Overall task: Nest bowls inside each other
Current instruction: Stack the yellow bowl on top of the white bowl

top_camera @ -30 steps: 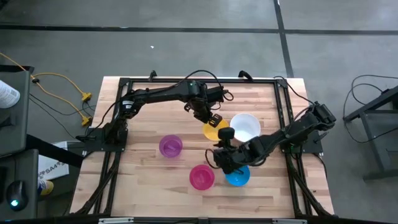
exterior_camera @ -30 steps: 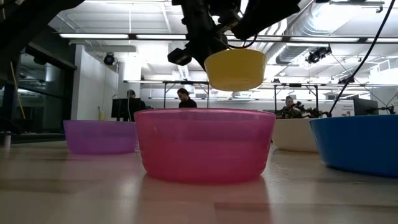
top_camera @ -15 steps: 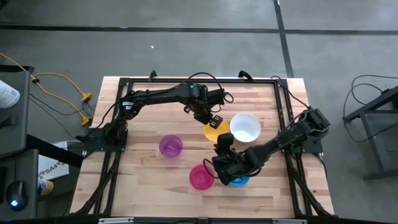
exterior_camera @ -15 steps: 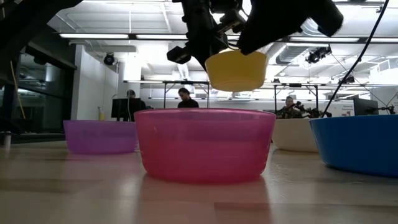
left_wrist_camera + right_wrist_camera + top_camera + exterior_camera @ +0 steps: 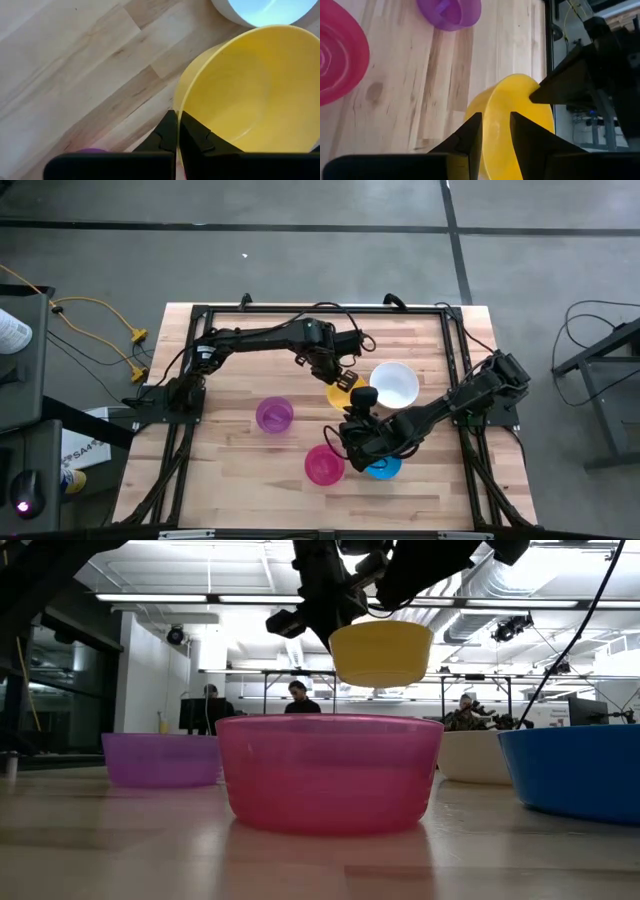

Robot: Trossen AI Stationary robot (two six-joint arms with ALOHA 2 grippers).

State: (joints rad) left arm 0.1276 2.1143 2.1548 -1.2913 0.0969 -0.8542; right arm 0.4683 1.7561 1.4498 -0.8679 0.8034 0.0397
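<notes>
The yellow bowl hangs in the air above the table, with my left gripper shut on its rim. My right gripper is open beside the bowl's near side, with one finger on each side of the rim. I cannot tell whether they touch it. The white bowl rests on its base just right of the yellow one. The purple bowl, pink bowl and blue bowl stand on the table nearer the front, with the blue one partly under my right arm. My left gripper pinches the yellow bowl's rim on its far-left side, one finger inside the bowl and one outside. The fingers come from above, pointing steeply down. The bowl hangs below them, mouth up and nearly level, clear of the table.
A black frame runs around the wooden table top. Bare wood lies at the far left of the table and along the front edge. People sit at desks in the room beyond the table.
My right gripper has barely moved and turned a little, staying open. The yellow bowl hangs in my left gripper almost where it was.
</notes>
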